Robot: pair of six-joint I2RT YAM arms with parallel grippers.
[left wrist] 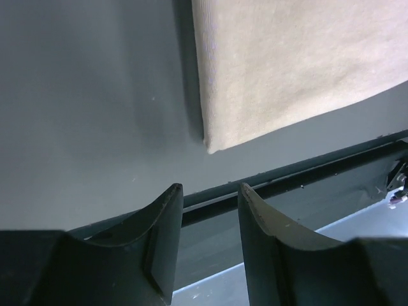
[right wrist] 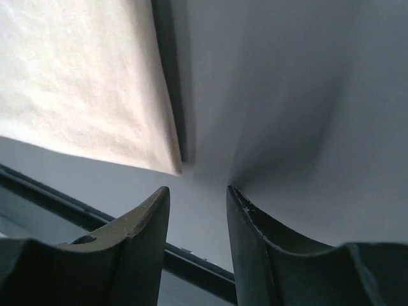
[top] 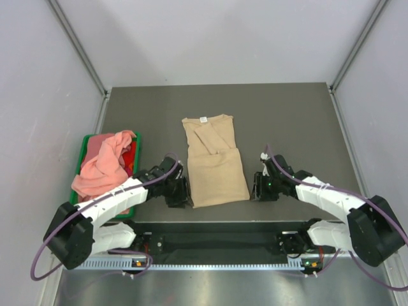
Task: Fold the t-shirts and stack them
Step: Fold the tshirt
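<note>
A tan t-shirt (top: pixel 213 162) lies on the dark table, sides folded in, its white neck label at the far end. Its near left corner shows in the left wrist view (left wrist: pixel 280 70), its near right corner in the right wrist view (right wrist: pixel 83 83). My left gripper (top: pixel 181 196) is open and empty, just left of the shirt's near left corner (left wrist: pixel 209 189). My right gripper (top: pixel 257 191) is open and empty, just right of the near right corner (right wrist: pixel 197 191). Salmon-pink t-shirts (top: pixel 105 164) lie heaped in the green bin at the left.
The green bin (top: pixel 136 141) stands at the table's left edge beside my left arm. The table's near edge with a dark rail (left wrist: pixel 306 167) runs right behind both grippers. Grey walls close in the left, right and far sides.
</note>
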